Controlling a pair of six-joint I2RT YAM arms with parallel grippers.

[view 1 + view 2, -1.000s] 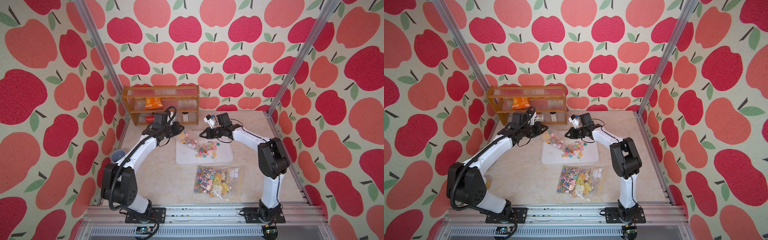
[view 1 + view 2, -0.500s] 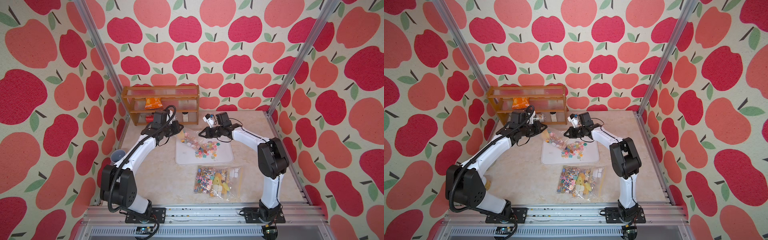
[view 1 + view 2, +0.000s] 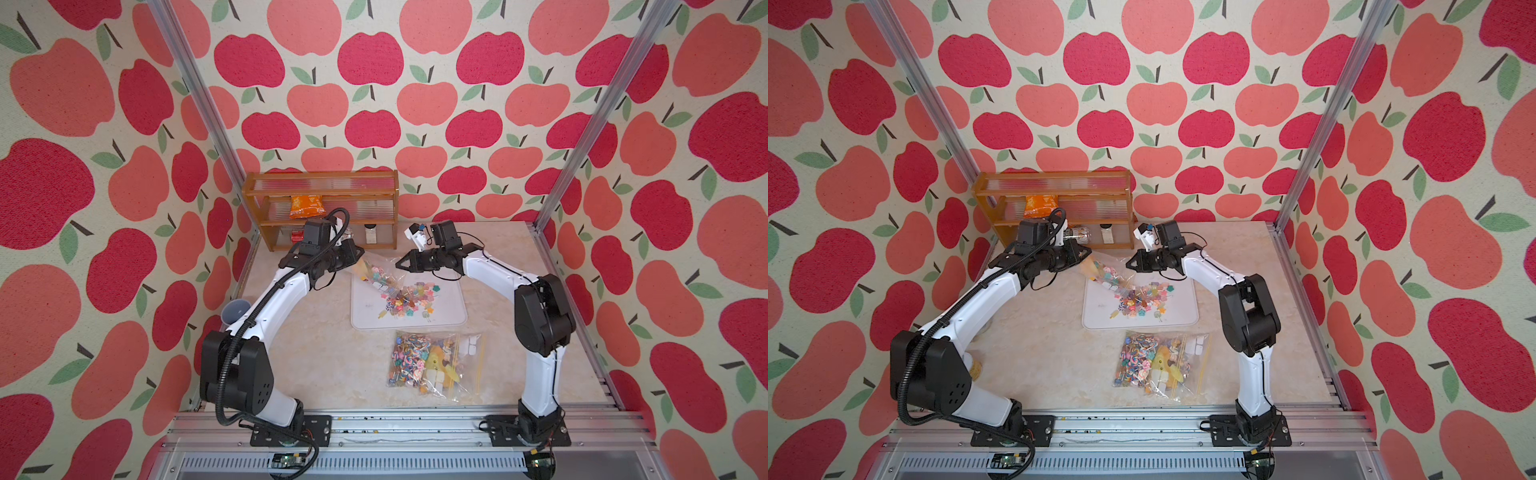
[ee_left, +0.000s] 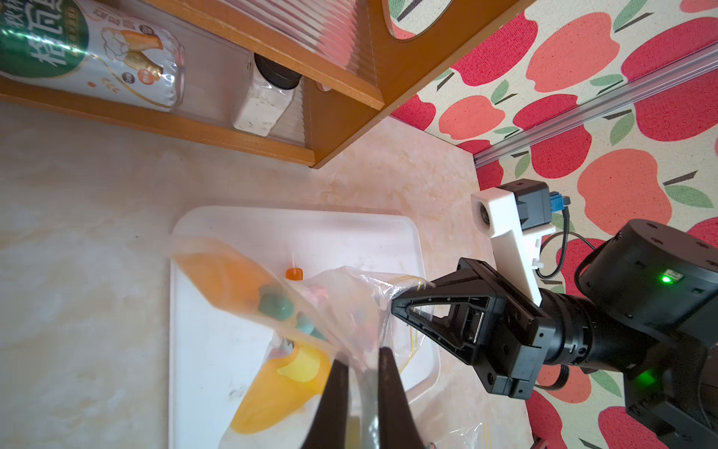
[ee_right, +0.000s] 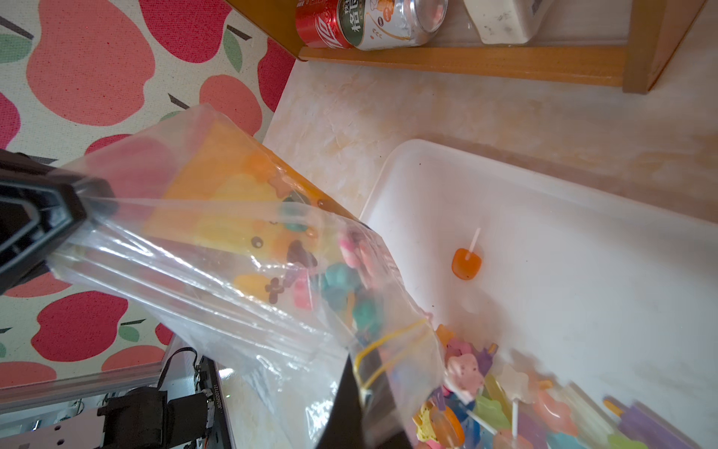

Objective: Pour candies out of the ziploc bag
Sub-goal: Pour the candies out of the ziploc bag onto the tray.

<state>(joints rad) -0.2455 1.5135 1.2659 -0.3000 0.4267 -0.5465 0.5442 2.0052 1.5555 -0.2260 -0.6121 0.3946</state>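
Left gripper (image 3: 358, 253) is clamping the bag's (image 3: 374, 272) raised bottom edge. Right gripper (image 3: 399, 264) is pinching its mouth lower down, forming a chute. Candies (image 3: 411, 297) are lying heaped on the white tray (image 3: 370, 307), mid-frame; some are sitting inside the bag.

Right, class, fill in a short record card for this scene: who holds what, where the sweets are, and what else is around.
held item: clear ziploc bag, tilted, mouth down over the tray
left gripper: shut on the bag's opposite end
right gripper: shut on the bag's mouth edge
candies: a pile on the white tray, more inside the bag
elsewhere: second bag, full, lying flat; wooden shelf at back
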